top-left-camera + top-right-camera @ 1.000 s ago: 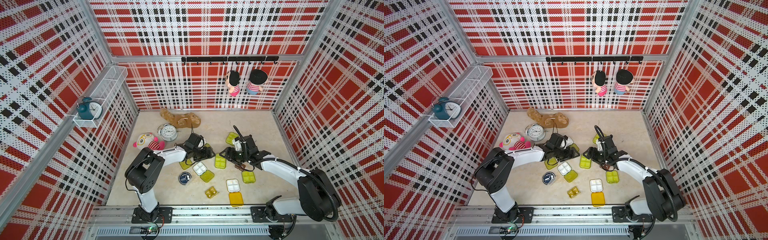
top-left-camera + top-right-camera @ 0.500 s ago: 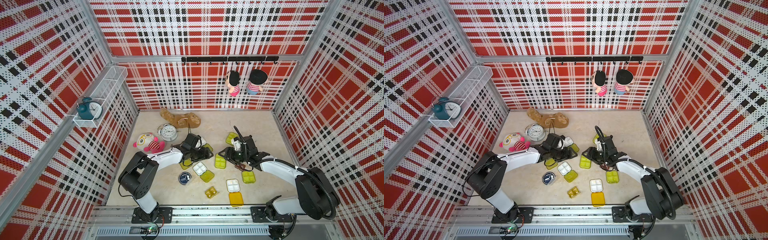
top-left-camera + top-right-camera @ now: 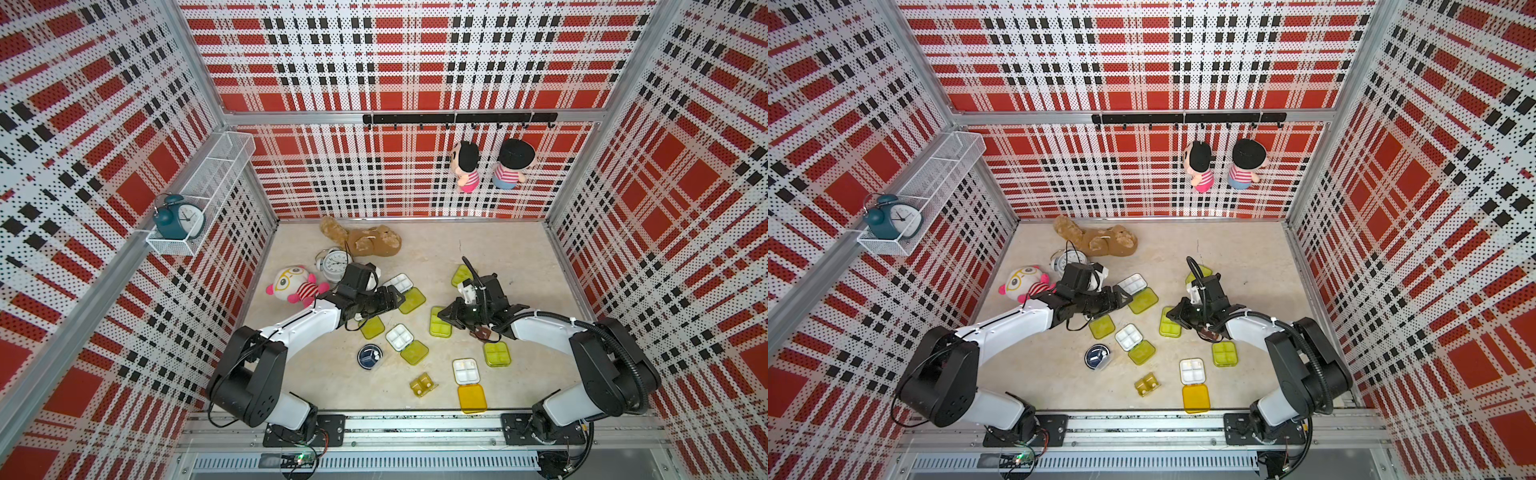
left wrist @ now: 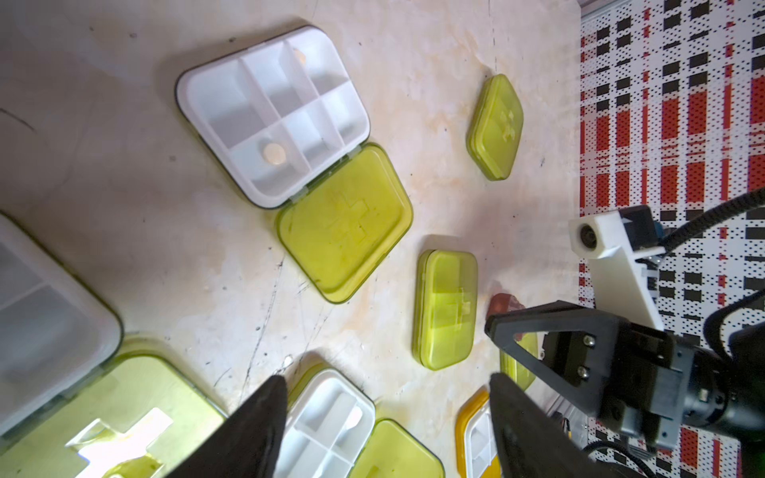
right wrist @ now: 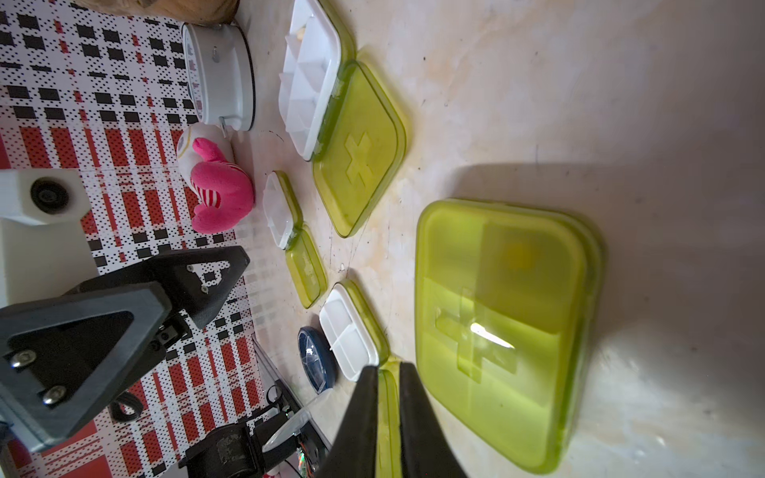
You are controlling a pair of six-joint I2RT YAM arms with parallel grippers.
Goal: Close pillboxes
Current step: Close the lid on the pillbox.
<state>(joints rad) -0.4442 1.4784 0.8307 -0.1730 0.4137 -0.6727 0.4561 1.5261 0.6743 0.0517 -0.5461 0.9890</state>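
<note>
Pillboxes lie scattered over the beige table [image 3: 519,257] in the lower middle of both top views. A rounded-square plastic pillbox with a white tray and translucent lime-green lid [image 3: 398,283] lies open just beside the left gripper [image 3: 392,301], whose jaws stand wide apart with nothing between them. Right of centre, the right gripper [image 5: 389,366] is at the edge of a closed lime-green pillbox [image 3: 438,330]. Its jaws are drawn almost together with only a slit left, and lime-green shows through it; whether anything is pinched cannot be told. A small brown pillbox [image 3: 482,332] lies just beside that arm. Below centre lie an open four-cell pillbox with a lime lid [image 3: 399,336], a round navy pillbox [image 3: 369,356], a small amber pillbox [image 3: 423,384] and an open pillbox with an orange-yellow lid [image 3: 471,398]. Two more lime pillboxes are closed, one [image 3: 496,354] lower right, another [image 3: 460,274] further up
</note>
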